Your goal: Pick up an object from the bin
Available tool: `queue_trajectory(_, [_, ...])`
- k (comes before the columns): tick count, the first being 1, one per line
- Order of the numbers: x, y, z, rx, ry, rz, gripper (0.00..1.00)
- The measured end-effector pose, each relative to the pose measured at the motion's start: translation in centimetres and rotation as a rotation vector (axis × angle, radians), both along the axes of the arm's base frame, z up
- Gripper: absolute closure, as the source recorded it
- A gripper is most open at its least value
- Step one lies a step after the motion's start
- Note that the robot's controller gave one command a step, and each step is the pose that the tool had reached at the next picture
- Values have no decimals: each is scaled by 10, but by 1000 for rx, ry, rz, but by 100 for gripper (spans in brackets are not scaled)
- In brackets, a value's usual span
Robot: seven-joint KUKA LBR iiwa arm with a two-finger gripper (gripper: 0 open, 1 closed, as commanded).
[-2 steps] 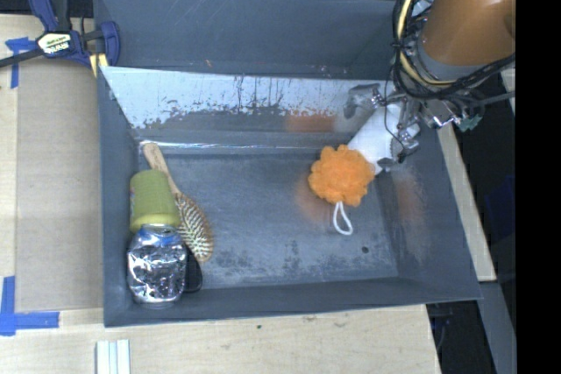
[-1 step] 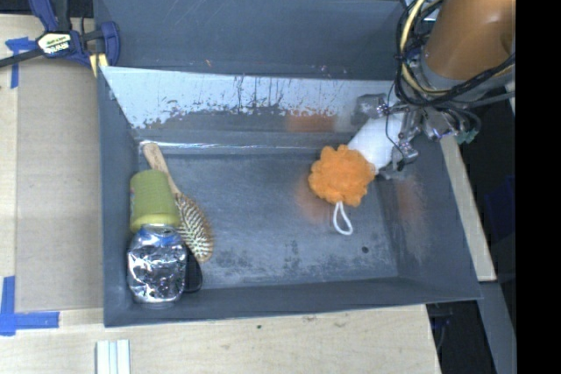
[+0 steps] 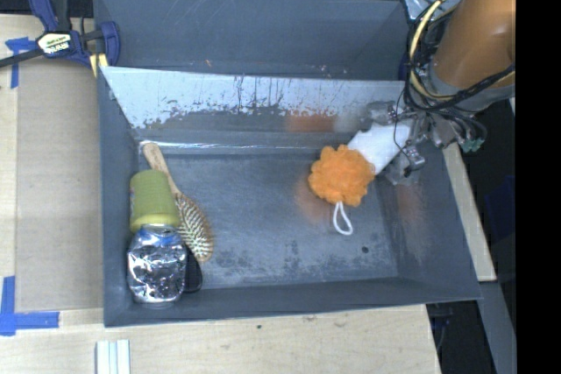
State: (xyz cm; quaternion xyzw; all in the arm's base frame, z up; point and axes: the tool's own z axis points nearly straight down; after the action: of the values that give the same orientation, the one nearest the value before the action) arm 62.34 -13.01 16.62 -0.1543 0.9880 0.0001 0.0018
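crinkled silvery bottle (image 3: pixel 158 267) lies near-left, beside a green cylinder (image 3: pixel 153 197) and a wooden brush (image 3: pixel 191 223). right of centre sits the round, fluffy orange mesh puff (image 3: pixel 341 174), its white cord loop (image 3: pixel 341 221) trailing nearward. the gripper (image 3: pixel 400 160) is just beside it; apart or together, i cannot tell.

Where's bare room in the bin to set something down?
Bare: bin floor between the wooden hairbrush and the orange mesh pouf. Crowded: lower left, green cylinder and crinkly silver bottle against the brush; right, gripper beside the pouf.

Beneath the bottle (image 3: pixel 158 263), a dark thing (image 3: pixel 192 277) mostly hidden — white thing (image 3: pixel 372 146) unidentifiable.
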Motion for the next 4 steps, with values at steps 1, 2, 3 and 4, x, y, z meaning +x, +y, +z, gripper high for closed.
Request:
queue_trajectory(1, [6,-11,-8,4,-6,-43,0])
queue_trajectory(2, [2,-22,-25,14,-14,-42,0])
queue_trajectory(3, [-1,7,-68,17,-13,-38,0])
queue_trajectory(4, [-16,-11,23,12,-25,91,0])
